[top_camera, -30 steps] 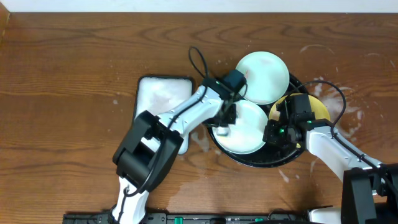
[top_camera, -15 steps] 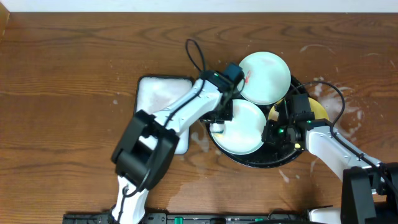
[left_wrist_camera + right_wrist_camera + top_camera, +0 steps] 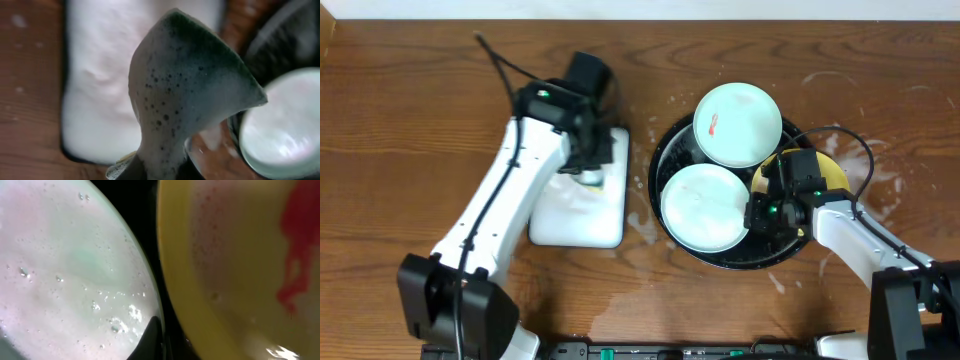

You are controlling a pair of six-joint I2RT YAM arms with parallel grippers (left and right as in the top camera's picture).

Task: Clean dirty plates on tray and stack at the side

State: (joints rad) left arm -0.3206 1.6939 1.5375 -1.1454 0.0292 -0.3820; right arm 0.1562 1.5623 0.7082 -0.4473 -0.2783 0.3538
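Wood-grain tabletop [image 3: 420, 120], soap-splashed. Left gripper [image 3: 588, 160] — pinching a foamy sponge [image 3: 185, 95] — has swung off the black tray [image 3: 658, 165] to the white foam tray [image 3: 575, 215] left of it; likely re-soaping. Plates [image 3: 700, 205]: all three on the black tray, none stacked aside. Right gripper [image 3: 772, 205] at its right half — grip unclear.

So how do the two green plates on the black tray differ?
The far green plate carries a small red smear; the near green plate shows none. The near one looks wet and soapy; the far one looks drier. Both are round, pale and alike in size.
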